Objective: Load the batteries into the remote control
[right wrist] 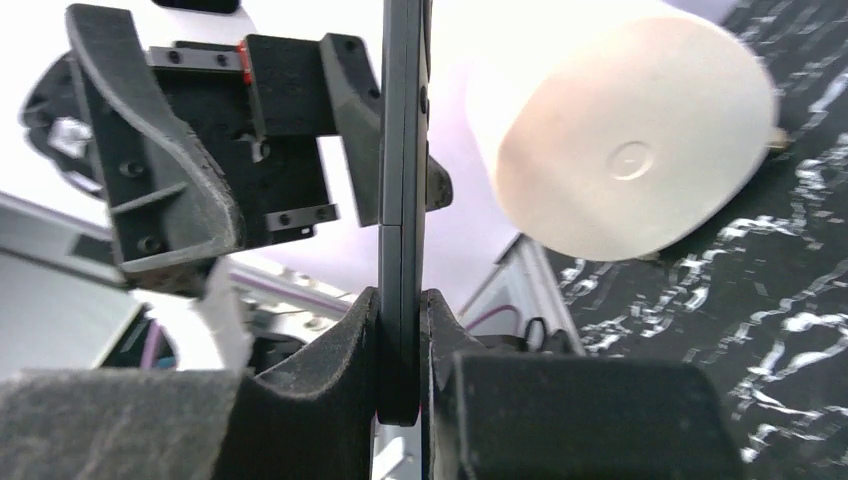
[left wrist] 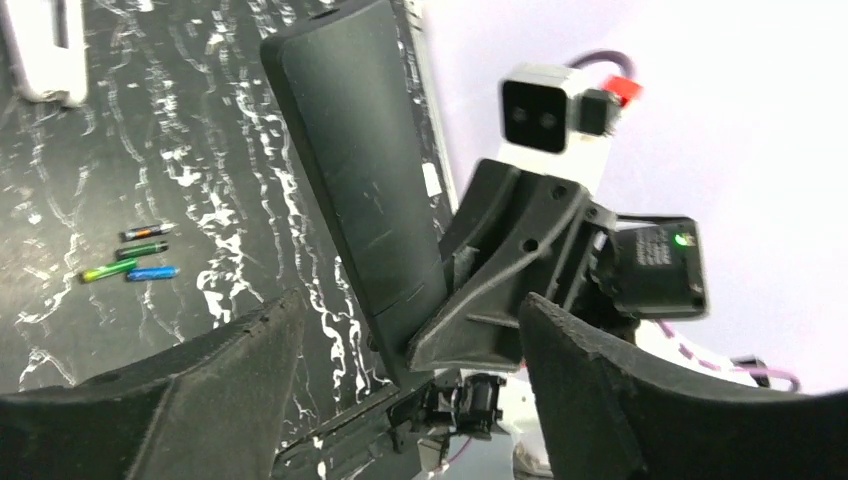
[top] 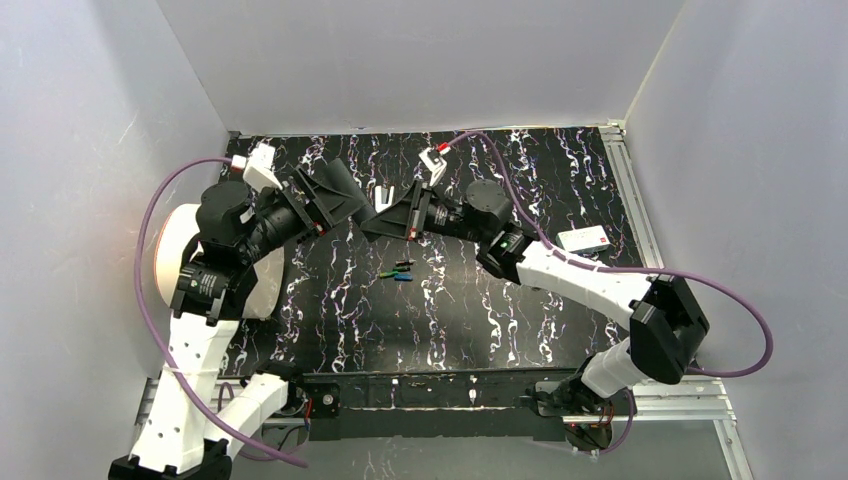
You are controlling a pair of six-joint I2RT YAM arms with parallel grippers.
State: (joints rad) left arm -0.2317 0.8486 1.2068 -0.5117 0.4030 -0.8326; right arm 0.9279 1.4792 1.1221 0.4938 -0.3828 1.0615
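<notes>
Near the middle of the black marbled table [top: 330,310], walled in pale grey, lie the batteries [top: 401,270]. Above its far half, right fingers [right wrist: 330,380] clamp the remote [left wrist: 360,170]; left fingers [left wrist: 210,390] are spread wide beside it.

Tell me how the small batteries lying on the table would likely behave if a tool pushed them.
The batteries are thin cylinders lying on their sides on the table, so a push would probably roll them. They look tiny beside the remote, so likely light and easily scattered. Clustered closely, one nudged may knock its neighbours.
</notes>
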